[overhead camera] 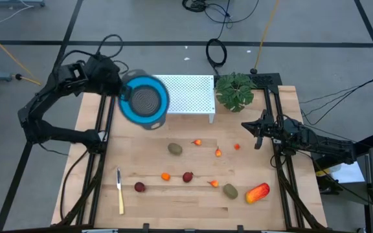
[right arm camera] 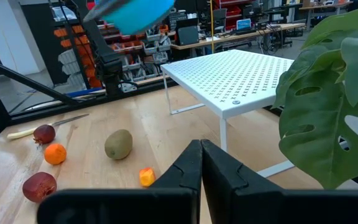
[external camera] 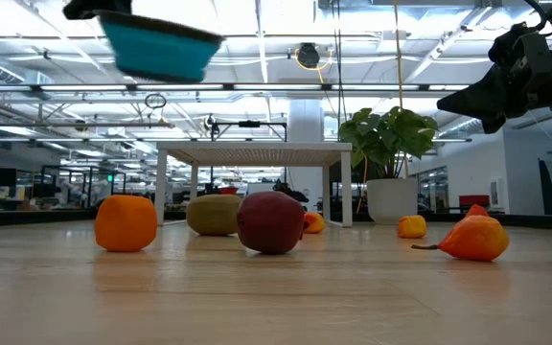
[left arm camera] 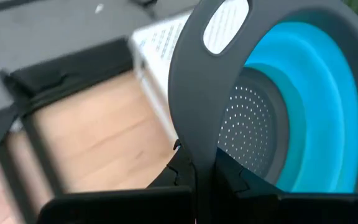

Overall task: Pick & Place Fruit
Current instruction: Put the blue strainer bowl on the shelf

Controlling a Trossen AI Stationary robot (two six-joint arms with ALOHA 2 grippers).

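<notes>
A blue collapsible colander (overhead camera: 144, 100) with a dark grey rim and a perforated grey bottom hangs in the air over the table's far left, beside a white perforated shelf (overhead camera: 188, 94). My left gripper (overhead camera: 123, 96) is shut on it. The fruit lies loose on the wooden table: two olive ovals (overhead camera: 175, 149) (overhead camera: 230, 191), dark red balls (overhead camera: 187, 177) (overhead camera: 139, 187), an orange one (overhead camera: 166, 176), tiny orange pieces (overhead camera: 218, 153), and an oblong red-orange-yellow piece (overhead camera: 258, 192). At the right edge my right gripper (right arm camera: 201, 155) waits, shut and holding nothing. My left gripper pinches the colander's wide grey rim (left arm camera: 194, 140) between its two fingers, just below the rim's tab with the oval hole (left arm camera: 225, 25). The fingers slant downward from the table's left side. The colander (external camera: 161, 48) is lifted well clear of the table and tilted.
A cream-yellow knife (overhead camera: 120, 191) lies near the front left. A leafy green plant (overhead camera: 235, 90) in a pot stands at the far right, next to the shelf. Black frame rails (overhead camera: 99, 129) run along both sides of the table.
</notes>
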